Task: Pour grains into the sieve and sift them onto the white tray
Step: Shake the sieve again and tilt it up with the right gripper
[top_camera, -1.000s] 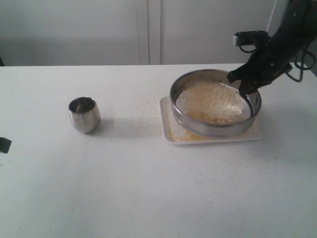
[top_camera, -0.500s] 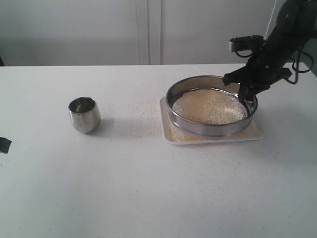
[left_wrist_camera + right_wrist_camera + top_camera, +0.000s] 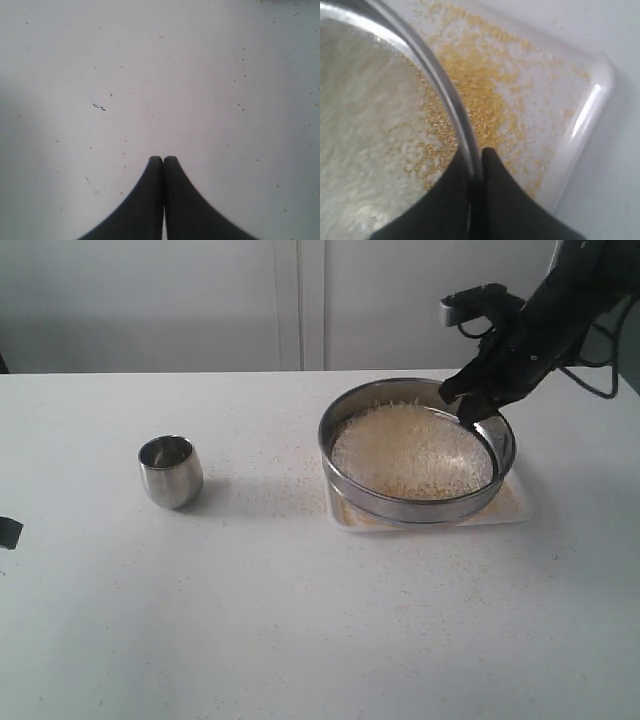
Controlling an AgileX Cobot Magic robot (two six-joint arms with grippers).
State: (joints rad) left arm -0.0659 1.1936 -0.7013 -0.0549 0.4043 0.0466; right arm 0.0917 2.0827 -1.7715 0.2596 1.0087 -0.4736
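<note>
Right hand (image 3: 472, 405): clamped narrow on the far right rim of the sieve (image 3: 415, 508). One jaw is inside the steel ring, the other outside, with the wall pinched between them. The right wrist view confirms it: my right hand (image 3: 476, 152) has the sieve's thin rim (image 3: 435, 70) running straight in between the two dark jaws.

Left hand (image 3: 163, 159): jaws pressed flat together, holding nothing. It hangs over bare worktop (image 3: 175, 75) dotted with a few stray specks.

Sieve position: over the white tray (image 3: 515, 508), covering most of it. Its left side overhangs the tray's left edge, and the tray's right corner and front rim show. I cannot tell whether the ring rests on the tray or is lifted off it.

Grains (image 3: 410, 452): a pale off-white layer fills the mesh almost edge to edge.

Only the right wrist view shows the sorting. The grains (image 3: 360, 135) inside the ring are coarse and pale. Fine golden-yellow meal lies on the white tray (image 3: 590, 100) outside and under the rim, thickest just beside the ring and thinning toward the tray's rounded corner.

Only the exterior view shows the small steel cup (image 3: 171, 471), upright and well apart to the left on the worktop (image 3: 300, 620). Yellow specks are scattered on the worktop between the cup and the tray.
</note>
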